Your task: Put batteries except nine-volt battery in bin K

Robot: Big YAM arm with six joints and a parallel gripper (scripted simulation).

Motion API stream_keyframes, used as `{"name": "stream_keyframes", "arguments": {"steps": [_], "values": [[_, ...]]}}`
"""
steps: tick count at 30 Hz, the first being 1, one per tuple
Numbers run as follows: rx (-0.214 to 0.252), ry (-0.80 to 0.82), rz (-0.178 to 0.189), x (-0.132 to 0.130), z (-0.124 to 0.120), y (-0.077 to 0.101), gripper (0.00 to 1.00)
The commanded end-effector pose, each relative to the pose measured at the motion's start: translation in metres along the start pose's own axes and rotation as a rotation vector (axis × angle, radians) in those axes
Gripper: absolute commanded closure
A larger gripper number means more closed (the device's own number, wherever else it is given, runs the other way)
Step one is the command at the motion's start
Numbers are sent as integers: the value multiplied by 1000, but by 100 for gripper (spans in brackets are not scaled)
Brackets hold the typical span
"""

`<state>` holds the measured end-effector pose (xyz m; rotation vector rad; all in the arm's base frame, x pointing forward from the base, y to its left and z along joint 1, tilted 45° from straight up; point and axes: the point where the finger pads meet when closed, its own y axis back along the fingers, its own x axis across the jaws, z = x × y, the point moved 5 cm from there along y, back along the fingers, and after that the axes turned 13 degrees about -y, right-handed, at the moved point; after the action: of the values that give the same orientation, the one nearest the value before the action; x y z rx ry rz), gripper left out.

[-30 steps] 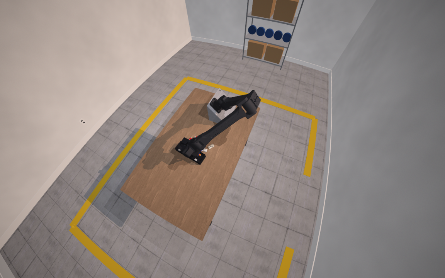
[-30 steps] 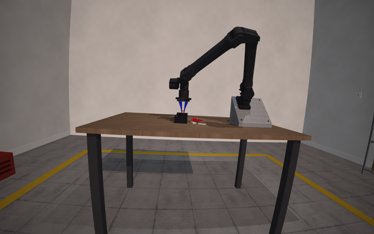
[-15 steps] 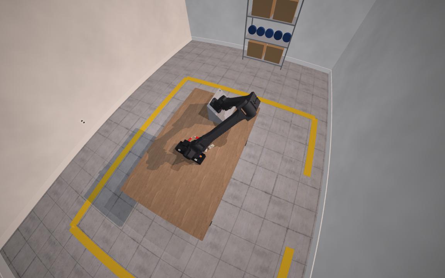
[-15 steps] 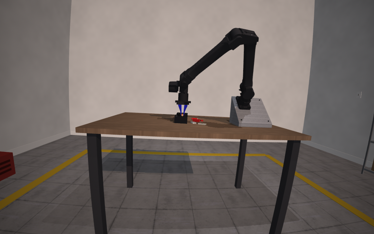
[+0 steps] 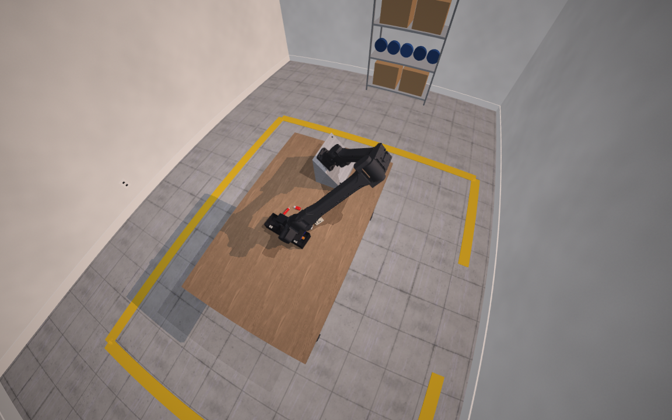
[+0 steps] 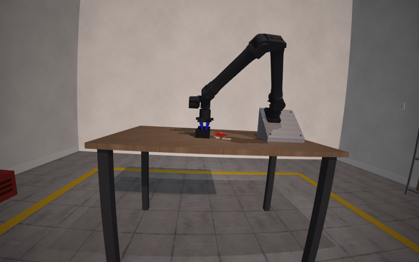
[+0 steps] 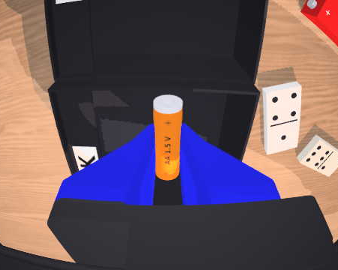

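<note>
Now we see our blue-fingered claw (image 7: 167,182) grasping the orange cylindrical battery (image 7: 167,141) between its tips, directly above the black K-marked bin (image 7: 84,130).

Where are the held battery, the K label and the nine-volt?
battery (image 7: 167,140): wrist view, orange body.
K label (image 7: 87,160): wrist view, white tag.
nine-volt (image 7: 330,14): wrist view, red top face.
</note>
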<state>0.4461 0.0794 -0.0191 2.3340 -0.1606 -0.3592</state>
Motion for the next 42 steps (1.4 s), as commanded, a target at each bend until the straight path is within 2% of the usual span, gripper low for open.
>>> {"name": "stream_keyframes", "arguments": {"steps": [1, 4, 6, 9, 10, 13, 14, 15, 28, 37, 42], "values": [[9, -1, 33, 2, -9, 9, 92], [7, 8, 25, -1, -13, 4, 92], [10, -13, 37, 3, -5, 10, 92], [10, -30, 36, 3, 3, 10, 92], [10, -29, 37, 4, 3, 10, 73], [11, -29, 38, 3, 2, 11, 73], [8, -4, 30, 6, -5, 7, 73], [11, -28, 39, 3, 2, 12, 73], [13, -26, 45, 3, 2, 14, 73], [9, -14, 36, 0, 1, 25, 73], [12, -3, 47, 6, -3, 34, 73]]}}
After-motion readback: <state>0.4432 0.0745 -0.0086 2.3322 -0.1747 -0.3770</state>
